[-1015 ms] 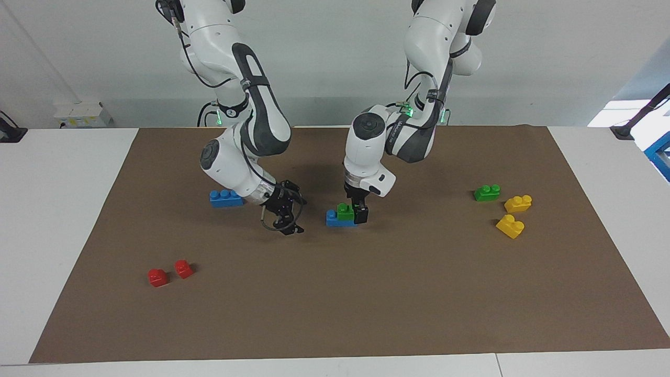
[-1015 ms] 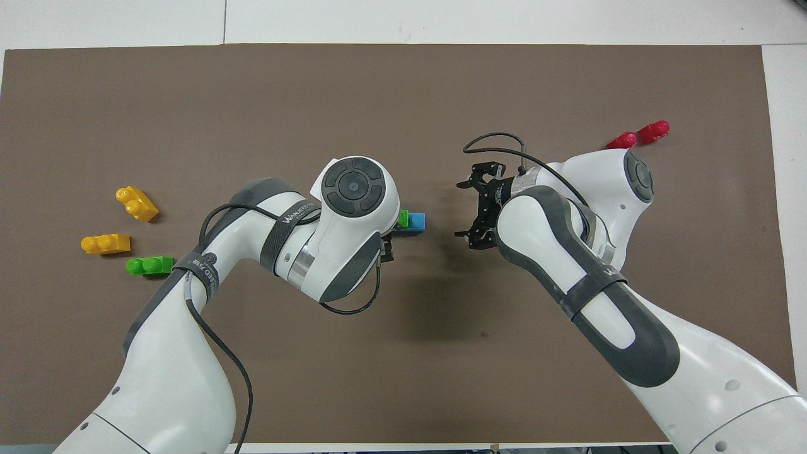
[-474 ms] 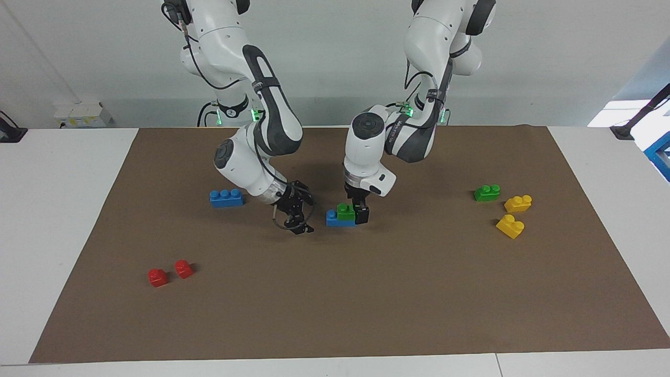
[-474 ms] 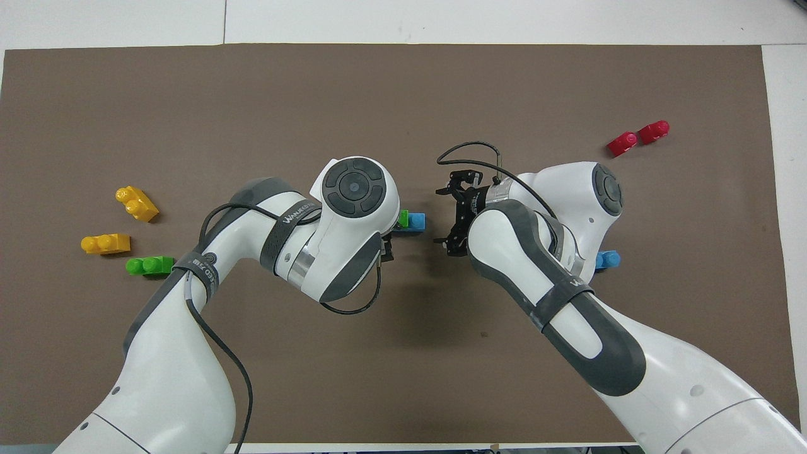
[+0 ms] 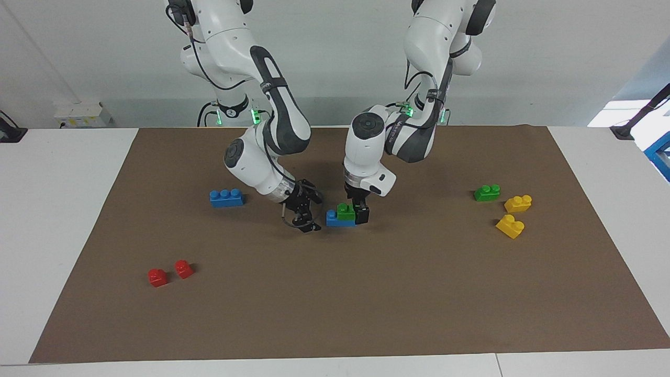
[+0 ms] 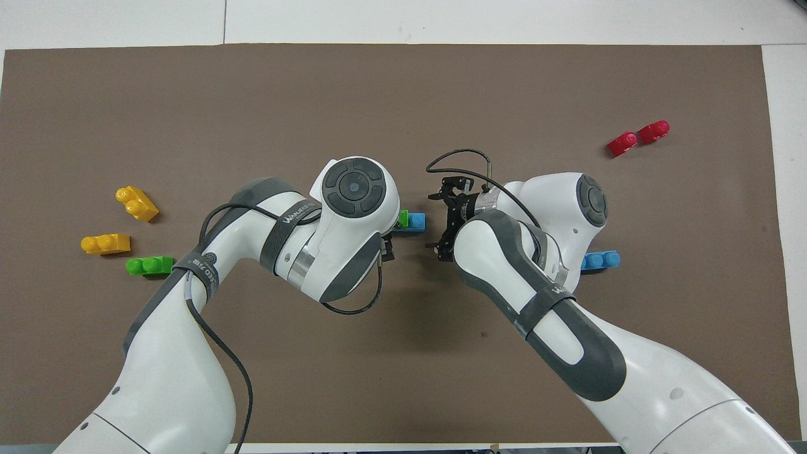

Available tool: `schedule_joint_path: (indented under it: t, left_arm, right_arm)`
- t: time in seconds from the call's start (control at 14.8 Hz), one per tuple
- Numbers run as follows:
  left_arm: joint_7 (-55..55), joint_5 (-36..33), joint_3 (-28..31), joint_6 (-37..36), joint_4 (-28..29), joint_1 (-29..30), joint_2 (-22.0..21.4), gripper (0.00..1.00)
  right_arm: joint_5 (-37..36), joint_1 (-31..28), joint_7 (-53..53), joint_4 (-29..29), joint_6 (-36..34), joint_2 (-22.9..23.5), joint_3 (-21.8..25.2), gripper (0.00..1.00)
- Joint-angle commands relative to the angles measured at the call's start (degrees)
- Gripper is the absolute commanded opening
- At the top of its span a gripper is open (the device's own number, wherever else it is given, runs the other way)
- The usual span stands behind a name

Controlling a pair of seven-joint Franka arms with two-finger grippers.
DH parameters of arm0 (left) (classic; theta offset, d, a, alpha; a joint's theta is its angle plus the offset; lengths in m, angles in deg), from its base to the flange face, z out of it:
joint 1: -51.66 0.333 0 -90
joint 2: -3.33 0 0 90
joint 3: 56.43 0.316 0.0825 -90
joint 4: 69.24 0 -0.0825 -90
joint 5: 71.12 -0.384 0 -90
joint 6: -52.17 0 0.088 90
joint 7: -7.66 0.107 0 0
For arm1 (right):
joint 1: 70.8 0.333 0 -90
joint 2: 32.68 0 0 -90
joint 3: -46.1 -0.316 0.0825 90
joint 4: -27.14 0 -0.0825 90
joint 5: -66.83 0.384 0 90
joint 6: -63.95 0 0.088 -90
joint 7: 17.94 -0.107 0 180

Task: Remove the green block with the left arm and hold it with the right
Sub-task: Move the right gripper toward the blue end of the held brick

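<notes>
Green block [image 5: 345, 211] sits on blue brick [image 5: 335, 219], beside open left gripper [image 5: 360, 213]; right gripper [image 5: 309, 215] spread wide.

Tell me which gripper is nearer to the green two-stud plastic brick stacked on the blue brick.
Left. The left gripper stands right at the green two-stud plastic brick, on the blue brick. The right gripper is open beside that stack, toward the right arm's end, not touching.

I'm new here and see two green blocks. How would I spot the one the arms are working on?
Start at the brown mat and find its middle, where both arms reach down. There a blue block lies with the green block stacked on it, at the left pincer. The other green block lies alone beside two yellow ones.
</notes>
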Motion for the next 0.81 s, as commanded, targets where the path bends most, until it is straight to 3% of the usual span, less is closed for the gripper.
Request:
schedule_joint_path:
  t: [0.0,0.54,0.74]
  left_arm:
    - [-1.79,-0.98,0.93,1.65,1.26,-0.94,-0.53,1.00]
    - [-1.79,-1.42,0.93,1.74,1.26,-0.94,-0.53,1.00]
    - [-1.79,-1.42,0.93,1.83,1.26,-0.94,-0.53,1.00]
  right_arm:
    - [2.50,1.46,0.12,0.34,3.03,0.63,0.06,0.98]
    - [4.17,3.74,0.29,-0.19,6.90,2.74,0.06,0.97]
    - [4.17,3.74,0.56,-0.19,6.90,2.65,0.06,0.85]
